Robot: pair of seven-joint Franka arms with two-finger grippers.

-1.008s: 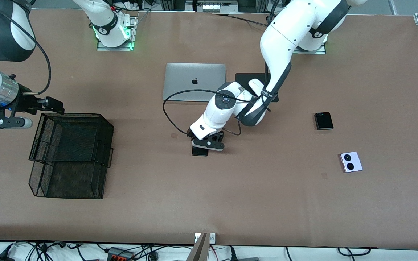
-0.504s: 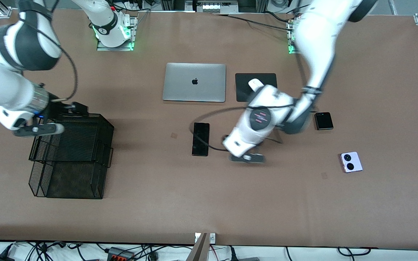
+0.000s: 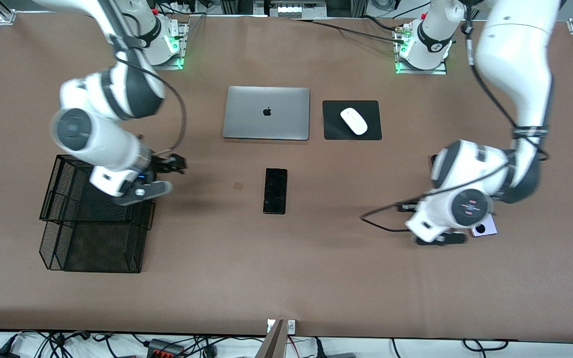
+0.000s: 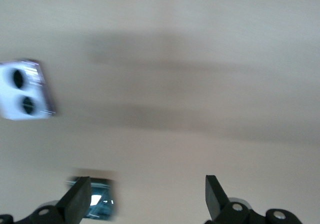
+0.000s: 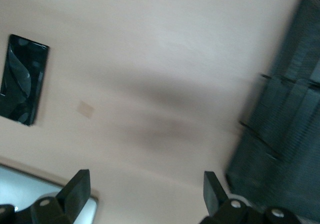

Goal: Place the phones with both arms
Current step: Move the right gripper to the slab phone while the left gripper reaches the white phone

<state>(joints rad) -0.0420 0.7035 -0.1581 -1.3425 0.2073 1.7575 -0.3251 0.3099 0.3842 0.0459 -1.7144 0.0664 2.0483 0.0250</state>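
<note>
Two mesh trays [image 3: 92, 219] sitting near desk's right-arm end, contents unclear. Three phones: slab [image 3: 275, 190] lying mid-desk; black flip [image 4: 92, 199], lilac flip [image 3: 485, 229] lying beneath left gripper [image 3: 440, 238], fingers spread. Right gripper [image 3: 140, 191] hovering over tray edge, fingers spread.

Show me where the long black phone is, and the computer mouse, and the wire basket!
long black phone [image 3: 275, 190]: front view, middle of its dark screen.
computer mouse [image 3: 354, 121]: front view, top of its white shell.
wire basket [image 3: 92, 248]: front view, mesh of its lower tier.
</note>
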